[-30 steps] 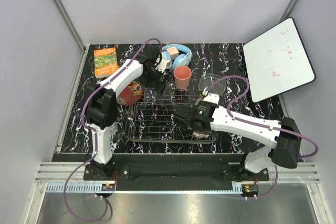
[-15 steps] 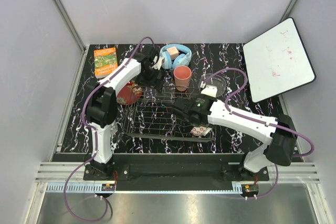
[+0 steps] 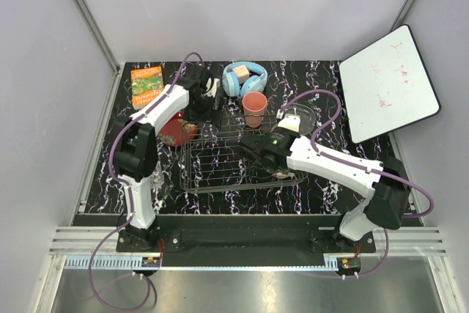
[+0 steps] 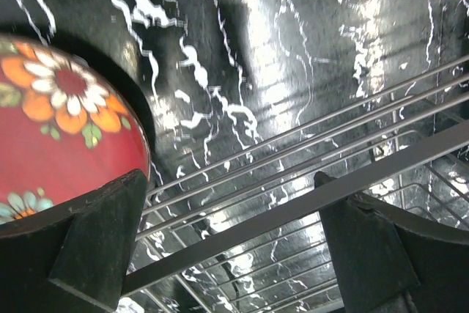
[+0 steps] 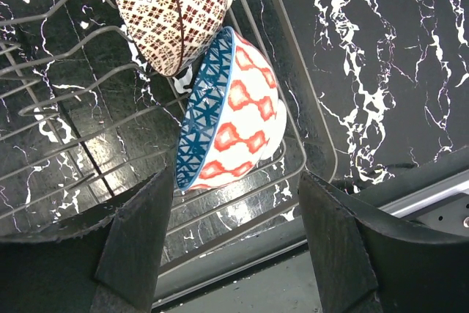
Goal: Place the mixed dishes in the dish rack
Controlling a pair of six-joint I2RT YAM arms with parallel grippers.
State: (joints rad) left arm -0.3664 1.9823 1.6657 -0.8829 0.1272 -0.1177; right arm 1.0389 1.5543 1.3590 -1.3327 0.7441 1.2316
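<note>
The top camera looks down from high up and sees the whole table (image 3: pixel 322 71). The two wrist cameras look down from very close. The left one sees the far left edge of the dish rack (image 3: pixel 205 170), the right one its near right corner.

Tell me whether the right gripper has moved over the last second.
Yes. In the top view the right gripper has shifted up the picture and slightly left, closer to the salmon-pink cup, which stayed put.
</note>
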